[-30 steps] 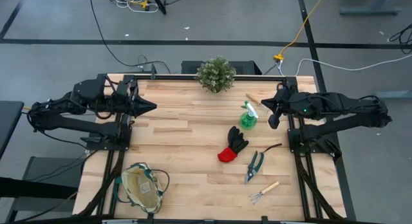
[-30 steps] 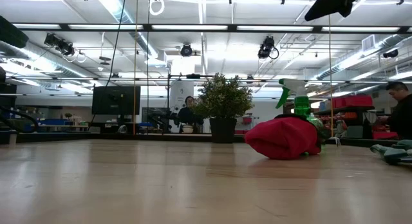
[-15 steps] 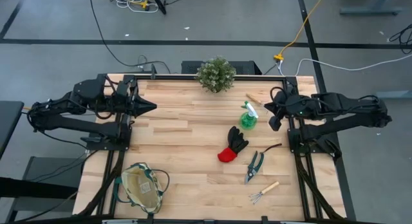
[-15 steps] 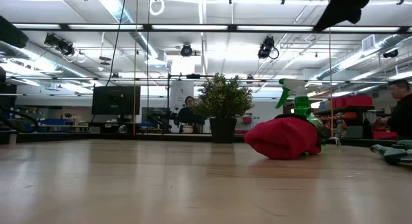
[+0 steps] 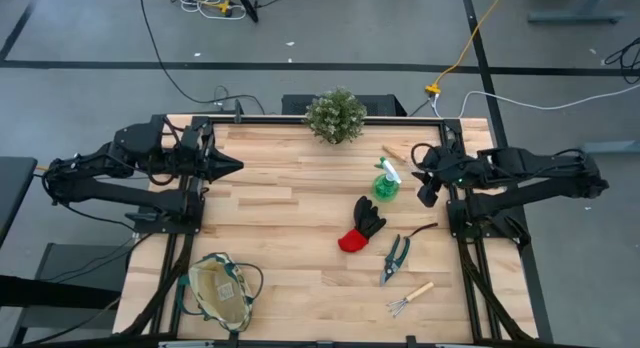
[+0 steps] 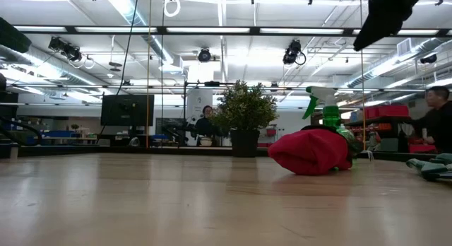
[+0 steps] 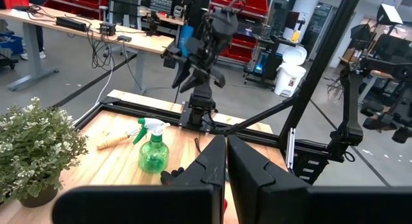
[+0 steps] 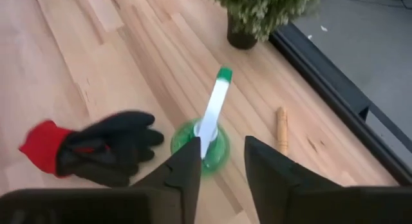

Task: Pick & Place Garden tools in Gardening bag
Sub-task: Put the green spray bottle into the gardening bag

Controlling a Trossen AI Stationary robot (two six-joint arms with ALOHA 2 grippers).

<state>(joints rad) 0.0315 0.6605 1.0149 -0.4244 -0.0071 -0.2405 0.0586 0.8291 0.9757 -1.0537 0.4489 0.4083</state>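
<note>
A green spray bottle (image 5: pixel 385 183) stands upright at the table's right. A black-and-red glove (image 5: pixel 360 225) lies flat just nearer than it. Dark-handled shears (image 5: pixel 396 254) and a wooden-handled rake (image 5: pixel 411 297) lie near the right front, and another wooden handle (image 5: pixel 393 154) lies beyond the bottle. The tan bag (image 5: pixel 222 291) sits at the near left corner. My right gripper (image 8: pixel 222 176) hangs open above and to the right of the bottle (image 8: pixel 203 137), slanting down. My left gripper (image 7: pixel 226 166) is shut and held level over the table's left edge.
A potted plant (image 5: pixel 335 115) stands at the middle of the far edge. Bare wood stretches between the bag and the tools. A black metal frame (image 5: pixel 458 243) runs along both sides of the table. People show in the room beyond.
My right gripper has come down a little and tipped its fingers further downward, over the spot beside the spray bottle. The tools and the bag lie as before.
</note>
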